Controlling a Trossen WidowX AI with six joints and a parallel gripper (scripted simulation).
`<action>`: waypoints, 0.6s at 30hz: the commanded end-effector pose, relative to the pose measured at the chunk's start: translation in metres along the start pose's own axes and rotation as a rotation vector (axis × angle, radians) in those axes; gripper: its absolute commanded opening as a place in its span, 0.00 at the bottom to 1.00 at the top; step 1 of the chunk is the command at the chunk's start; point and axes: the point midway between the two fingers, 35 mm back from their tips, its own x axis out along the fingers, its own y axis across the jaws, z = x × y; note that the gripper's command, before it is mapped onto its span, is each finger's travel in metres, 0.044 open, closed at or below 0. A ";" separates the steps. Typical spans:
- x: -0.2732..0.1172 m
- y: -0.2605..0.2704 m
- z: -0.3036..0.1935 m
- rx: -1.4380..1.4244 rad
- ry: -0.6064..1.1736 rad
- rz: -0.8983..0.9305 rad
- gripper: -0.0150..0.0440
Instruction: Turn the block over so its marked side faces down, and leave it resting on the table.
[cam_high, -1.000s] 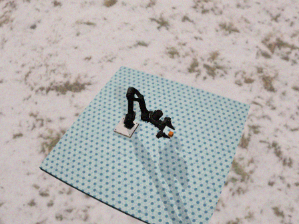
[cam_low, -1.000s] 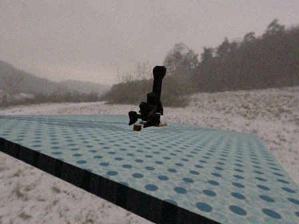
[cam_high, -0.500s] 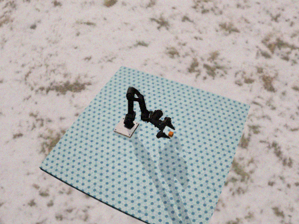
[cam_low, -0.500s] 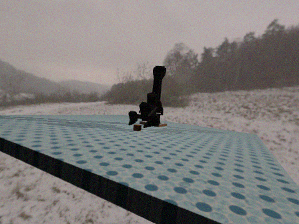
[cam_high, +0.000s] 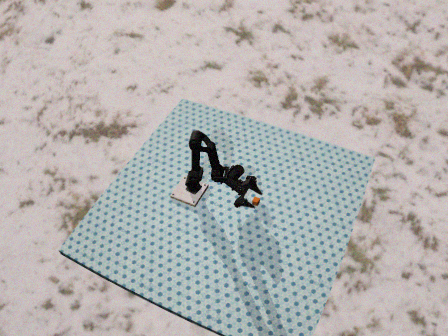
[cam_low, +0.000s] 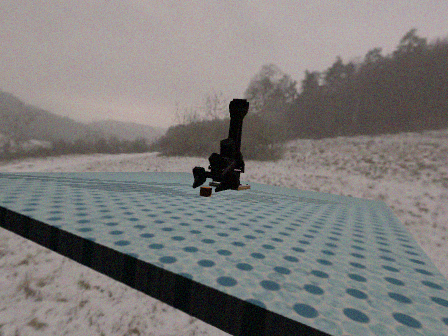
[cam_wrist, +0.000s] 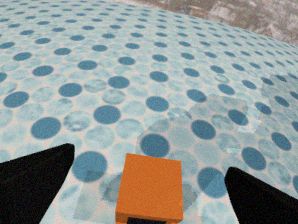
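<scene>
We see block (cam_wrist: 149, 191) on table (cam_high: 150, 260), well in from every edge | between the open gripper (cam_wrist: 147, 209) fingers, touching neither | arm base (cam_high: 190, 192) left of it in top view
</scene>
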 end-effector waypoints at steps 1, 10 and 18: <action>0.004 0.001 0.005 -0.011 0.038 -0.004 1.00; -0.013 0.004 0.035 -0.010 0.349 -0.002 1.00; -0.052 -0.001 0.053 0.000 0.507 -0.006 1.00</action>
